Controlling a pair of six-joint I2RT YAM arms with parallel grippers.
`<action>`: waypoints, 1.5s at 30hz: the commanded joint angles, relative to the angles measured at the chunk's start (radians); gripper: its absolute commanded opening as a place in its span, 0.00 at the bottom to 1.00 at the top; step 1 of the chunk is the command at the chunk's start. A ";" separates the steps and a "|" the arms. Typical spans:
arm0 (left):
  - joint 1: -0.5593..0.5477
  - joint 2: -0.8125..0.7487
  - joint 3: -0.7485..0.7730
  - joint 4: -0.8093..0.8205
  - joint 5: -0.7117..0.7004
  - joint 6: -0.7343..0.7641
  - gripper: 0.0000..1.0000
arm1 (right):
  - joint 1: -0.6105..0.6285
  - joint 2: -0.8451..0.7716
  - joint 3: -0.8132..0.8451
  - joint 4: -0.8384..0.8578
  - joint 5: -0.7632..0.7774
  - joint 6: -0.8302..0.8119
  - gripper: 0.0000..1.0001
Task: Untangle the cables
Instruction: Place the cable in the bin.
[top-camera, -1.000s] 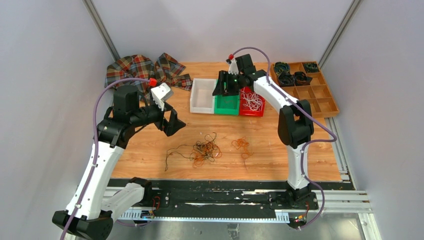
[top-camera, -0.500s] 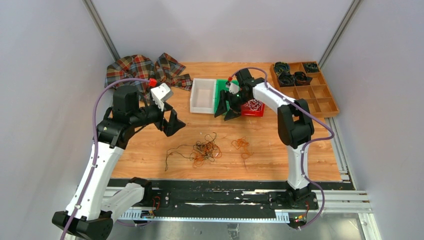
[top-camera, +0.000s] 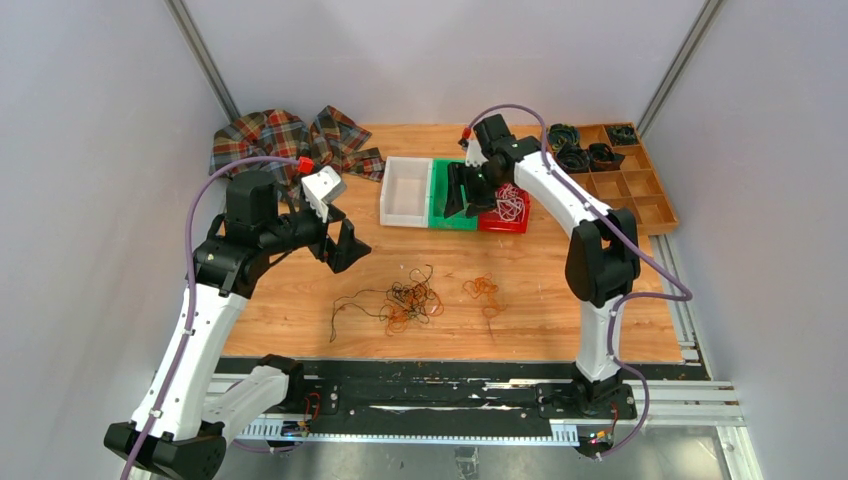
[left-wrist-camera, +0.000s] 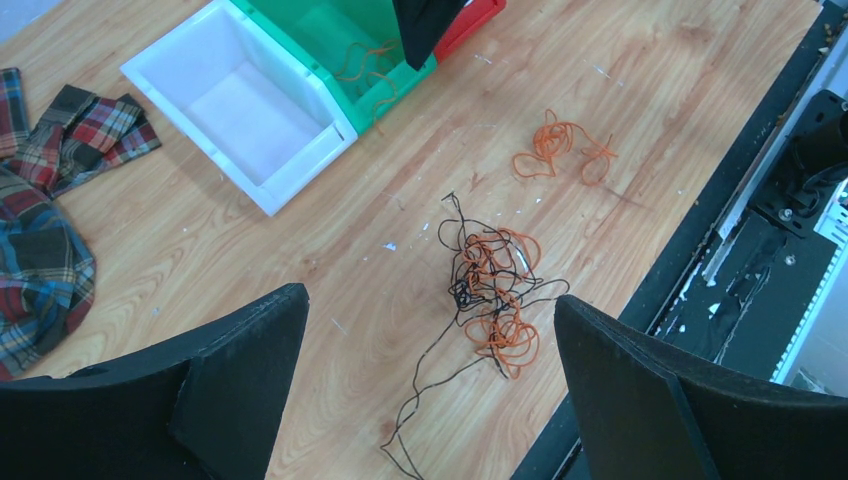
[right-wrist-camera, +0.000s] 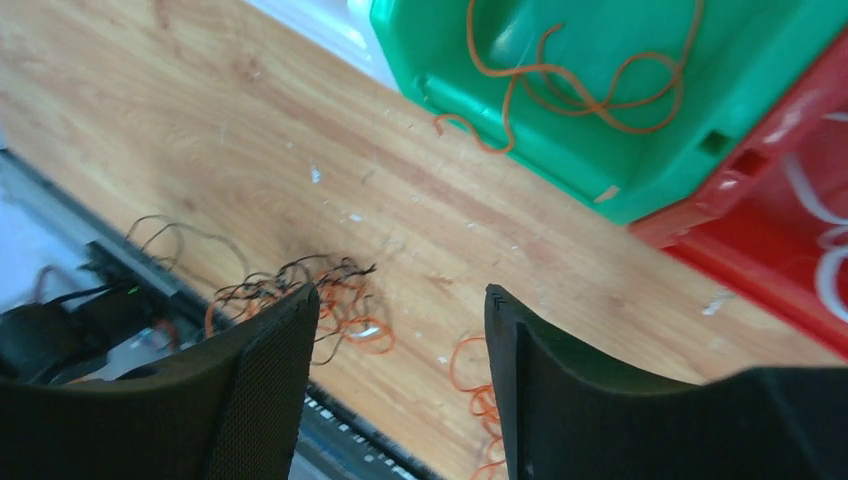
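Parted wide on the left gripper (top-camera: 345, 245), nothing between the fingers (left-wrist-camera: 240, 390), held up above the table (top-camera: 540, 320). Parted as well on the right gripper (top-camera: 468, 192), likewise gripping nothing, poised over the green bin (top-camera: 438, 215).

Lower down and out ahead of the left jaws, a little toward their right finger: the main tangle of cables (left-wrist-camera: 492, 290). String-thin black and copper-orange strands, knotted into one loose clump, with a long black tail trailing toward the near table edge. Past that clump and apart from it: a small orange bundle (left-wrist-camera: 560, 155), all copper-orange, looped on itself.

Just beyond the right jaws' tips, inside the green bin: one loose orange cable (right-wrist-camera: 580, 70) lying in open curves, one end seemingly over the rim. Off to one side of those jaws, in the red bin (right-wrist-camera: 760, 260): white cables (top-camera: 508, 205), a pale heap from above. On the green bin's other side: a white bin (left-wrist-camera: 240, 110).

Well away behind the left jaws: a plaid cloth (top-camera: 290, 140). Far beyond the right arm: a wooden tray (top-camera: 640, 195) holding dark coiled rolls (top-camera: 585, 155).

From overhead, much of the green bin covered by the right gripper, its orange cable not to be made out there. In the right wrist view, white strands blurred and cut by the picture edge, part of the tangle behind a finger. In the left wrist view, the right gripper only a dark wedge cropped at the top.
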 joint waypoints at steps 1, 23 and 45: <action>0.005 -0.008 0.023 0.001 0.012 0.011 0.98 | 0.071 -0.031 0.034 -0.030 0.260 -0.116 0.60; 0.005 -0.011 0.016 -0.001 0.014 0.028 0.98 | 0.108 0.183 0.121 0.215 0.491 -0.300 0.45; 0.004 -0.002 0.014 -0.004 -0.001 0.036 0.98 | 0.167 -0.221 -0.197 0.417 0.696 -0.214 0.66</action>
